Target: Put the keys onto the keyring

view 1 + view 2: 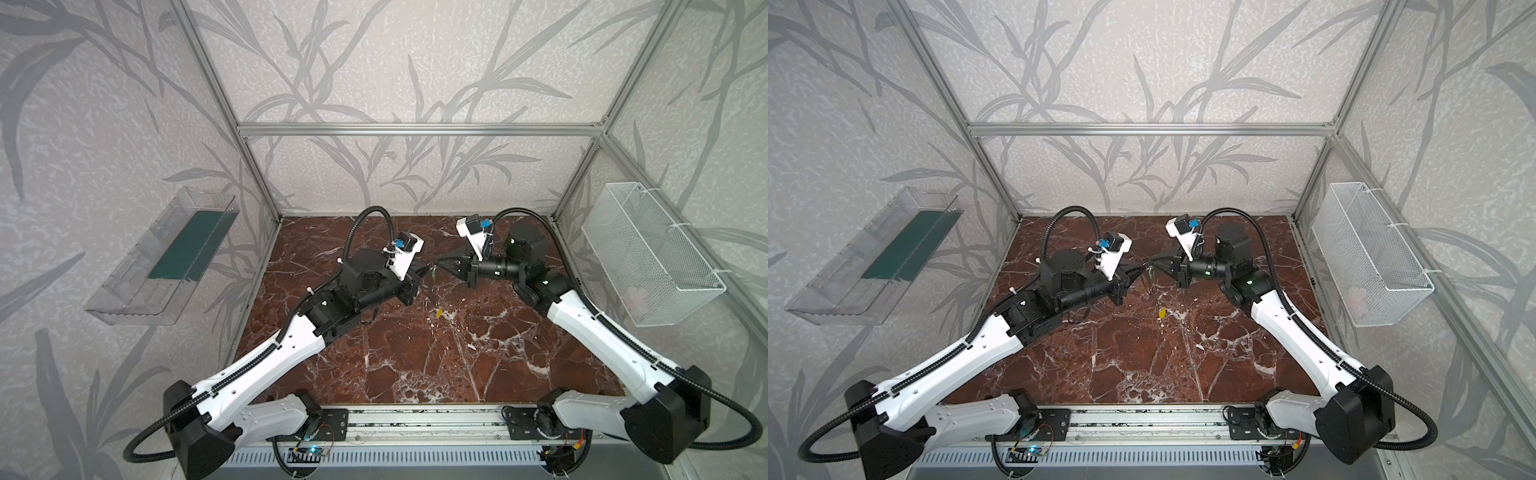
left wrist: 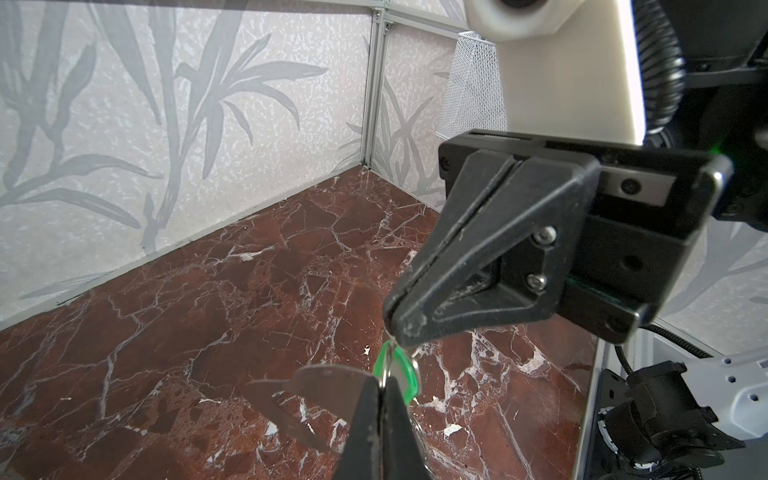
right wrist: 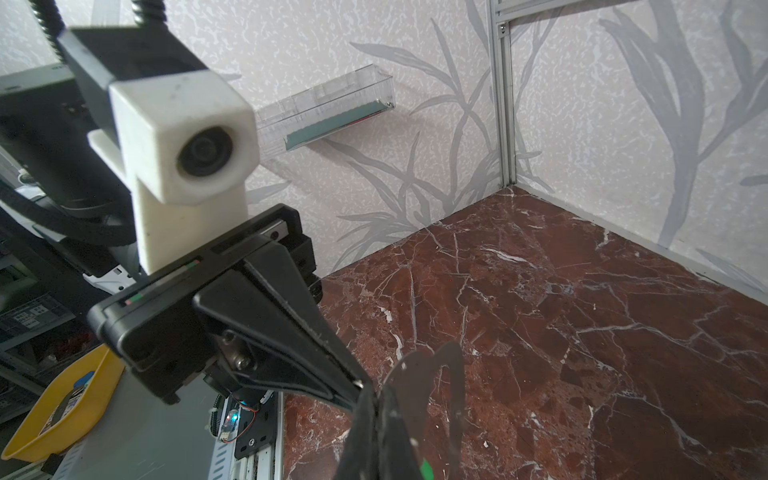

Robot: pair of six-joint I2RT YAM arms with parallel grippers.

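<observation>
"Over mid-table, both pincers raised, tips almost meeting. Who has what?"

"Left pincer point(image 2: 380, 386) pressed together on the keyring point(image 2: 316, 386), plate pinched by one edge. Right pincer point(image 2: 401, 330) pressed together too, on the small wire loop of the green key point(image 2: 405, 374), as best I read it. The loop runs close to my left tips as well, so the exact bite is hard to call."

"And the other key?"

"Yellow key point(image 1: 438, 312) lies on the table point(image 1: 415, 365), nearer the pincers than my bases, apart from both. Untouched."

"Step in hand?"

"Threading the green key's loop onto the keyring, I judge. To do it well: hold the plate dead steady with the left, move only the right. Small moves, slow. Line the loop's gap with one edge hole before pushing. A skewed push could twist the plate in my grip or pop the loop free. No slackening of either pinch until the loop sits through."

"How does the keyring look?"

"Flat grey metal, thin, dull sheen. From the right wrist the keyring point(image 3: 456, 382) shows dark, with a large oval cutout, marble visible through it. Edge holes too small to make out. Green tag bright, oblong, hanging just beside the plate, touching or nearly; cannot tell which. Key blade mostly hidden."
</observation>
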